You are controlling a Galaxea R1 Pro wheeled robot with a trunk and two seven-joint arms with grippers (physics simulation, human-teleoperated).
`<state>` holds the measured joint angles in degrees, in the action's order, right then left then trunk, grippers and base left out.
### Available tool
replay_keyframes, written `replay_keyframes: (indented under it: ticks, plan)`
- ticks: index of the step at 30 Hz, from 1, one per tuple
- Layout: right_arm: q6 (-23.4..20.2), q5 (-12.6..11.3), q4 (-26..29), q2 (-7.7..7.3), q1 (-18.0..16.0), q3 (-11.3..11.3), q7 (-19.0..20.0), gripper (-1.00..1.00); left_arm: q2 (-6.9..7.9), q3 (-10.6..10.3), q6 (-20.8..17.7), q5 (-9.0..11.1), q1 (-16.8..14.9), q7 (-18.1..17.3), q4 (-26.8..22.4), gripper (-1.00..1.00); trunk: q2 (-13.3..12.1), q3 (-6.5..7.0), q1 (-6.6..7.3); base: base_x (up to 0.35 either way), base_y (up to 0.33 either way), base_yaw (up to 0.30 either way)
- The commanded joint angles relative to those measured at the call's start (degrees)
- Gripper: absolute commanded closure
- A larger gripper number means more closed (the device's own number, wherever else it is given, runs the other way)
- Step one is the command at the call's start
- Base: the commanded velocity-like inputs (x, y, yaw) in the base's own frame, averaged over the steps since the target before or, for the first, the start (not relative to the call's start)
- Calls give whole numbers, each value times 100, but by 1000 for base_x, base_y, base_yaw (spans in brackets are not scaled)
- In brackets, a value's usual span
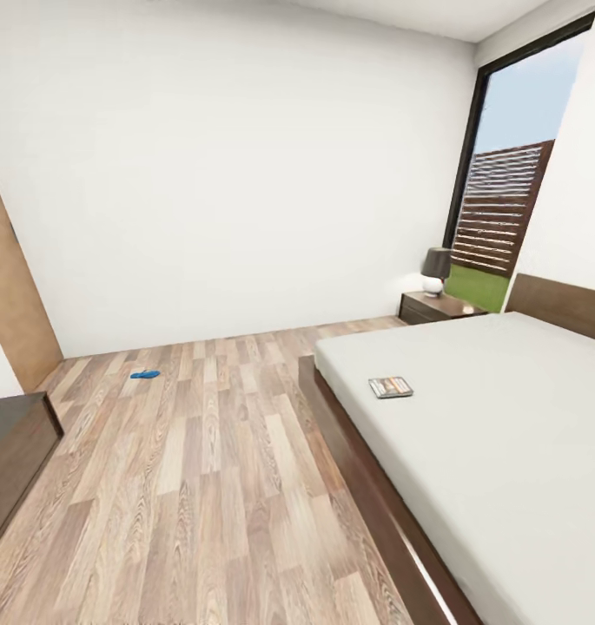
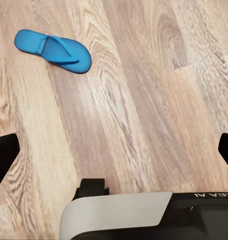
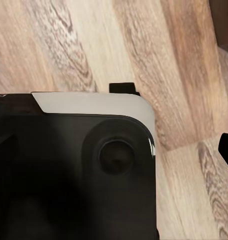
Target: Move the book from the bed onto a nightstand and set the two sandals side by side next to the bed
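The book [image 1: 391, 387] lies flat on the pale mattress of the bed [image 1: 505, 434], near its left edge. A nightstand [image 1: 436, 307] stands beyond the bed's far corner, beside the headboard. One blue sandal [image 1: 145, 374] lies far off on the plank floor near the back wall. In the left wrist view a blue sandal [image 2: 54, 50] lies sole down on the floor, well ahead of my left gripper [image 2: 114, 152], which is open and empty with its fingertips [image 2: 4, 155] at the frame's edges. My right gripper [image 3: 114, 150] points at the floor and my own base; one fingertip [image 3: 227, 146] shows far out.
A lamp [image 1: 435, 271] stands on the nightstand. A dark low cabinet [image 1: 10, 456] sits at the left, with a brown wooden panel [image 1: 10, 286] behind it. A tall window [image 1: 505, 200] fills the far right corner. Wide plank floor lies between cabinet and bed. My base [image 2: 119, 215] shows below both wrists.
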<state>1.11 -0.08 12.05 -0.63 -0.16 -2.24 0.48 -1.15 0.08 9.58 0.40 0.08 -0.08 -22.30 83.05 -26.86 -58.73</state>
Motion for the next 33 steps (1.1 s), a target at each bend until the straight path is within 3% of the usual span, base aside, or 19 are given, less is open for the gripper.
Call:
replay_keyframes:
  ticks: [1,33]
  plan:
    - [12,-1,-1,1,-2,-22,5,-100,-2,1,9,4,1,-1,-6,-100,3,-5,0,7,0,292]
    - [12,-1,-1,1,-2,-22,5,-100,-8,1,9,4,1,-1,-2,-100,3,-5,0,0,0,292]
